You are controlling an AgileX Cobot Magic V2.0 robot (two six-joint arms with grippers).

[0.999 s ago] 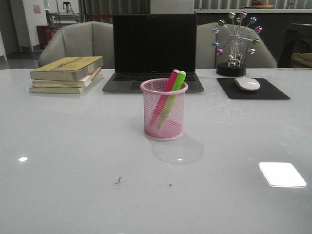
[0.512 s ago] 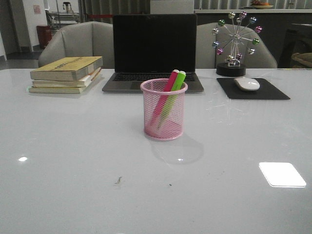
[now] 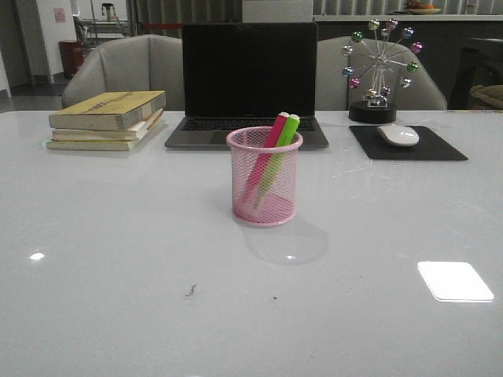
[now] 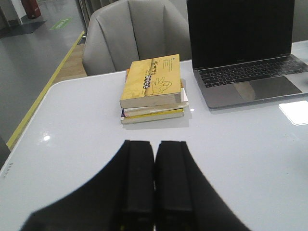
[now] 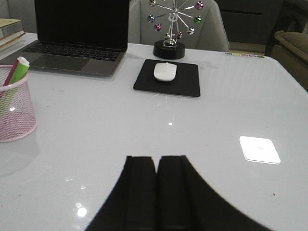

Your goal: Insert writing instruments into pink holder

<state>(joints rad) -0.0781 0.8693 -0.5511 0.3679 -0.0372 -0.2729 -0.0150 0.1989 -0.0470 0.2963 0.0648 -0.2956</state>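
A glossy white table (image 3: 118, 236) fills the front view, with bright patches of reflected light on its surface; behind it stand two grey upholstered chairs (image 3: 130, 67), side by side; further back the room is dim, with a red bin (image 3: 69, 55) on a grey floor at the far left; the left wrist view shows a yellow stripe (image 4: 45, 89) along that floor.

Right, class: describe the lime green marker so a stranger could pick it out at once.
Start at the open black laptop at the back of the white table. Just in front stands a round pink wire-mesh cup. Two thick markers lean in it side by side; the lime green marker is on the right, the magenta-pink marker beside it.
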